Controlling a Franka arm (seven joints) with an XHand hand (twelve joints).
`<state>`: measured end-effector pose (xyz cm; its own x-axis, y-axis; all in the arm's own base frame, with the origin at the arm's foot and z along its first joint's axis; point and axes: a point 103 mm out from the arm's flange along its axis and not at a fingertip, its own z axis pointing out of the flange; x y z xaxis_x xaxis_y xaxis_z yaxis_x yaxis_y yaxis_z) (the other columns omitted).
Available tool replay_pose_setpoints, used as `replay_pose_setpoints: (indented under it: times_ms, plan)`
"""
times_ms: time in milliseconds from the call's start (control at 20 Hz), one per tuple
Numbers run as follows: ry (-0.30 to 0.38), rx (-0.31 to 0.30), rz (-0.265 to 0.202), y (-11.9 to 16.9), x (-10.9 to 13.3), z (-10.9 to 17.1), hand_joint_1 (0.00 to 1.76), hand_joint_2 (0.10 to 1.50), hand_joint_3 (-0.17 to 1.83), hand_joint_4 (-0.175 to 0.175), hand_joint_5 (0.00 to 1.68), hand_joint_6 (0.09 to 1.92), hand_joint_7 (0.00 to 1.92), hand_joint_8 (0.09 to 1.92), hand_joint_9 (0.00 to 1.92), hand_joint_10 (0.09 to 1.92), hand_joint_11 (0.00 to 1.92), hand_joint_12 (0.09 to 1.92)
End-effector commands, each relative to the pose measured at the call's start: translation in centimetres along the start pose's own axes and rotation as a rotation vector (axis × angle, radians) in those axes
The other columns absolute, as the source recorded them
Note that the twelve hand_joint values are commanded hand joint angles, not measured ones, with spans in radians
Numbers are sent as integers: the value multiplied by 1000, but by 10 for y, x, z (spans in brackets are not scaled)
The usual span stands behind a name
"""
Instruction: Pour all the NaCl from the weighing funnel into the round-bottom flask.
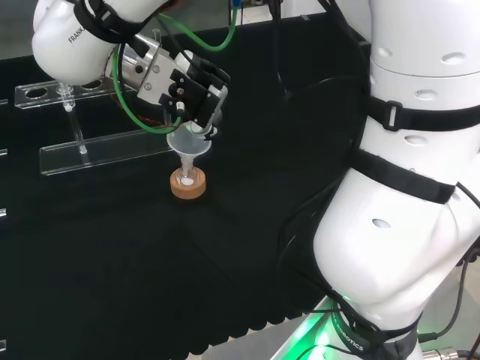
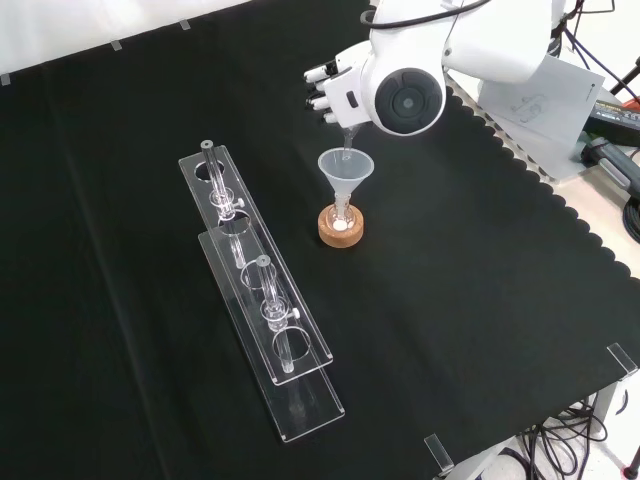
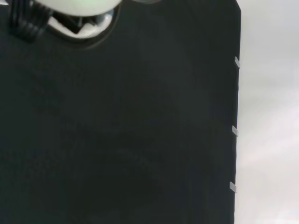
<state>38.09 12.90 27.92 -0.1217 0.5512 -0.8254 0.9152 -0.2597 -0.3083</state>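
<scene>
Salt funnel (image 2: 346,152), pinched in our curled hand (image 1: 187,90), tips over the wide funnel (image 2: 345,167) on the flask (image 2: 341,222) in its cork ring (image 2: 341,233) mid-desk (image 2: 480,300); we judge pouring underway, next a steeper tilt.

We see dark lettering on the arm's upper white link (image 1: 75,36) in the head view, and pale lettering on the black ring at the arm's base (image 1: 352,339); both are maker's marks. In the front view a white sheet (image 2: 545,85) beside the cloth carries a faint drawing whose marks we cannot read. We can make out no numbers.
</scene>
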Motion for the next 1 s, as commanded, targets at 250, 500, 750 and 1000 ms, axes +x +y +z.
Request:
replay_pose_setpoints:
  times_ms: [250, 500, 750, 1000]
  plan:
    - [-9, 1, 1, 3, 0, 0, 1123, 627, 735, 175, 1247, 754, 718, 601, 1046, 285, 763, 1068]
    - [10, 8, 4, 2, -3, 2, 1123, 627, 734, 175, 1247, 754, 716, 600, 1046, 283, 762, 1068]
    - [65, 1, -4, 3, -9, 5, 1123, 627, 733, 175, 1247, 753, 715, 600, 1047, 282, 761, 1068]
    - [118, -4, -12, 7, -15, 13, 1123, 628, 732, 175, 1247, 753, 715, 599, 1047, 280, 760, 1068]
